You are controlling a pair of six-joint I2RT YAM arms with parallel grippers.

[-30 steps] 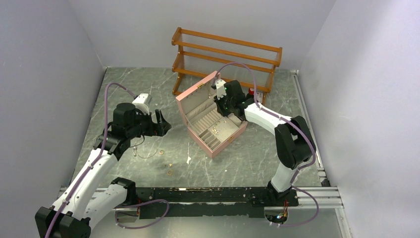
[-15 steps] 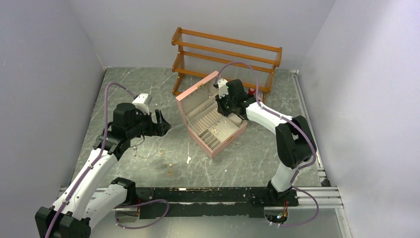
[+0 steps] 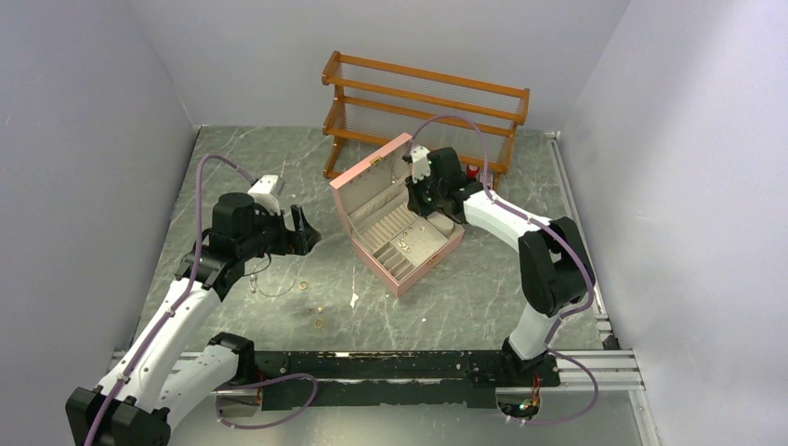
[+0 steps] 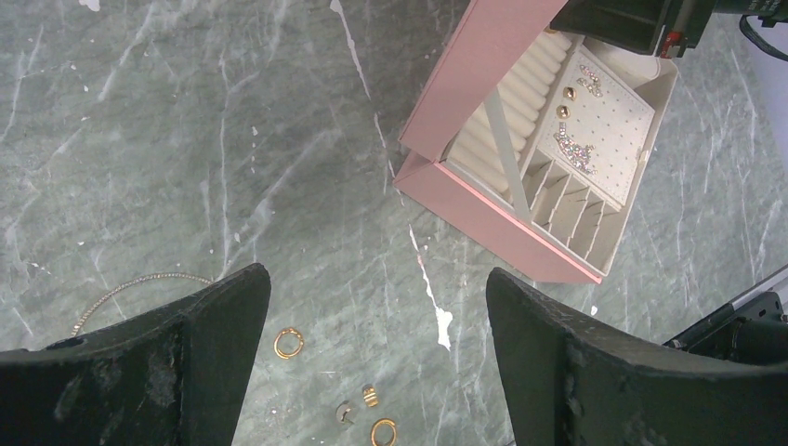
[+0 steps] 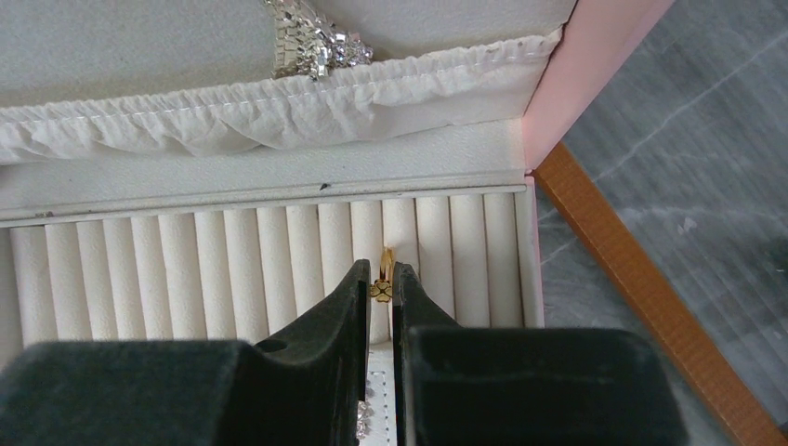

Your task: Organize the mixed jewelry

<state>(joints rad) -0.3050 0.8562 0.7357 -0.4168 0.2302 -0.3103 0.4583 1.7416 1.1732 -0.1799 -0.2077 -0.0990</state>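
The pink box (image 3: 401, 276) stands open mid-table, showing cream ring rolls (image 5: 232, 269) and an earring pad with studs (image 4: 595, 125). My right gripper (image 5: 382, 279) is inside the box over the ring rolls, shut on a gold ring (image 5: 387, 258) with a clover charm. It reaches in from the box's right side (image 3: 417, 204). My left gripper (image 4: 374, 274) (image 3: 302, 232) hangs open above the table, left of the box. Below it lie two loose gold rings (image 4: 289, 343) (image 4: 383, 432), tiny bits (image 4: 370, 396) and a thin chain necklace (image 4: 139, 283).
A wooden two-tier rack (image 3: 423, 102) stands against the back wall behind the box. A small red-and-black bottle (image 3: 473, 172) peeks out beside my right arm. White flecks (image 4: 444, 321) mark the marbled table. Grey walls close in left and right.
My right gripper has barely moved over the box, still holding the ring. The left arm has not moved.
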